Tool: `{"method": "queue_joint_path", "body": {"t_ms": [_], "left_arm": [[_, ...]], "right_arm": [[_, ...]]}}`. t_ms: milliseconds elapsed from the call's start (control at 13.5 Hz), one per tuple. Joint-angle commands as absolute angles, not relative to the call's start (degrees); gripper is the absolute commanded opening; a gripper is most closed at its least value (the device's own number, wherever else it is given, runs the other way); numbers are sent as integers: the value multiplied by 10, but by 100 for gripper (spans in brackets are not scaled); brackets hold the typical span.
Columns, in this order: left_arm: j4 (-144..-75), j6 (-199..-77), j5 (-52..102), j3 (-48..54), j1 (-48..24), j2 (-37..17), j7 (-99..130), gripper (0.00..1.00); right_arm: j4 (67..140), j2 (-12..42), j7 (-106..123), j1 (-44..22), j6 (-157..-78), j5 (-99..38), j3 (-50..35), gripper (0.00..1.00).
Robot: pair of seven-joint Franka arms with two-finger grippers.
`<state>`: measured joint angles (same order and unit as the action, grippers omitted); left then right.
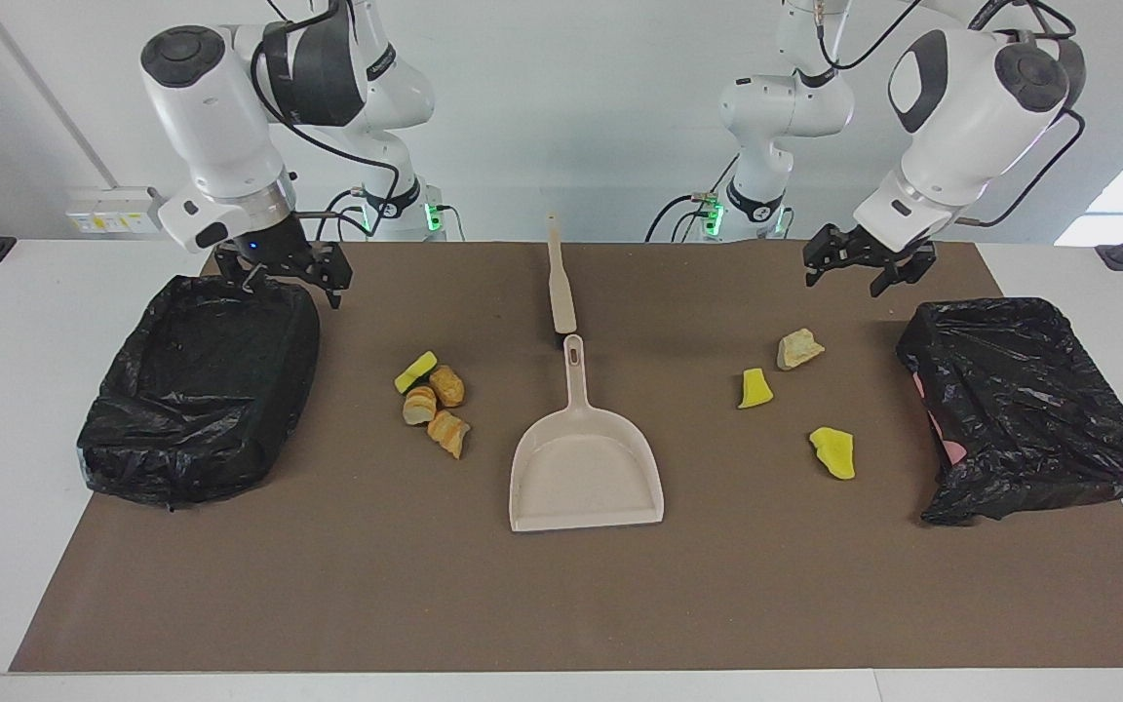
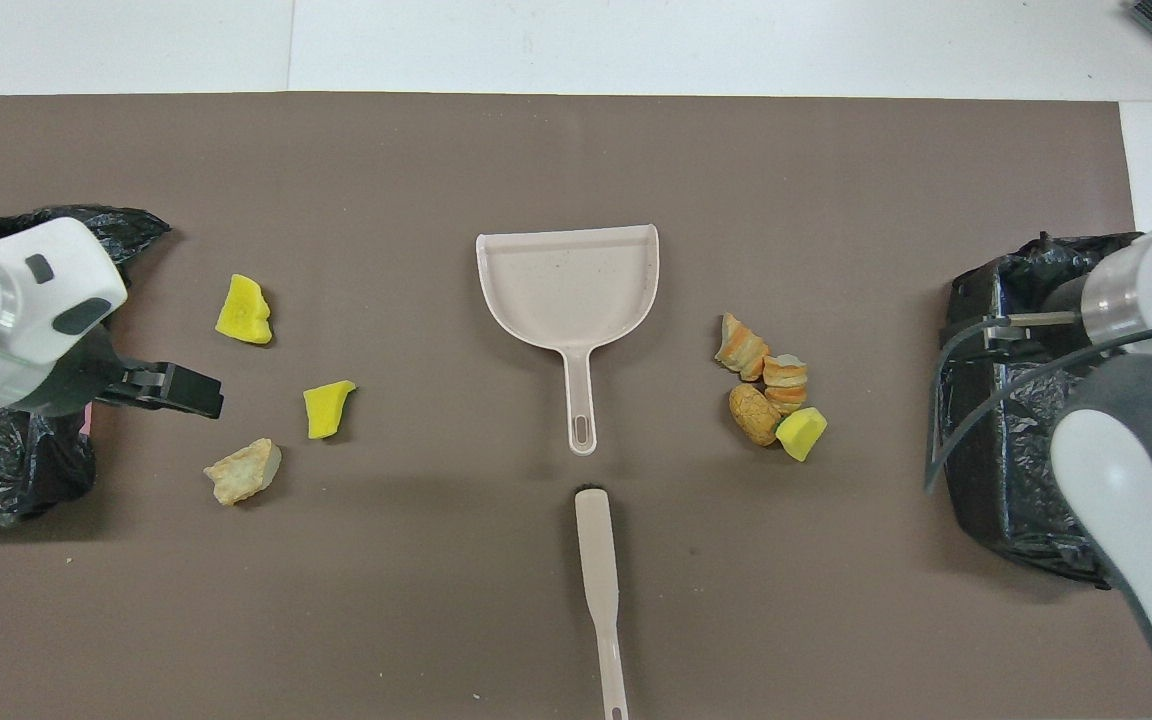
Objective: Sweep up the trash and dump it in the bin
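Observation:
The trash lies in two groups on the brown mat. A cluster (image 1: pixel 433 400) (image 2: pixel 771 385) of tan bread-like lumps and one yellow chunk sits toward the right arm's end. Toward the left arm's end lie two yellow chunks (image 1: pixel 755 388) (image 1: pixel 834 453) and a pale tan lump (image 1: pixel 799 348) (image 2: pixel 242 471). A black-bagged bin stands at each end (image 1: pixel 181 468) (image 1: pixel 1039 409). My left gripper (image 1: pixel 844 278) (image 2: pixel 176 388) hangs open and empty over the mat beside the pale lump. My right gripper (image 1: pixel 284 288) hangs open and empty over its bin's inner edge.
A beige dustpan (image 1: pixel 586 478) (image 2: pixel 568 280) lies mid-mat, handle toward the robots. A beige brush (image 1: pixel 560 283) (image 2: pixel 598 560) lies in line with it, nearer to the robots. The right arm's wrist covers part of its bin (image 2: pixel 996 480) from above.

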<state>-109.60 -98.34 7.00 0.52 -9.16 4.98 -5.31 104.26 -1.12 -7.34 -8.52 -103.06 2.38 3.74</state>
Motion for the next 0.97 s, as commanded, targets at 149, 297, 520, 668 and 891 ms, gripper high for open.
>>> {"method": "queue_joint_path", "body": {"t_ms": [149,297,520,668,891], "left_arm": [[-1255,-1085,80,-3,-217,111,-52,100],[-1307,-1141,81,-2,-262,114,3,100],[-1353,-1206,81,-2,-346,113,80,100],[-1379,-1277,81,-2,-407,111,162,100],[-1380,-1313,81,-3,-501,97,288,100]], "right_arm": [[1029,54,-119,-137,-1077,10,34,100],[1021,80,-157,-143,-1113,-36,33,100],[1020,99,-185,-185,-1159,-35,30,100],[980,137,-186,-215,-1162,-33,30,100],[949,176,-199,-228,-1162,-37,29,100]]}}
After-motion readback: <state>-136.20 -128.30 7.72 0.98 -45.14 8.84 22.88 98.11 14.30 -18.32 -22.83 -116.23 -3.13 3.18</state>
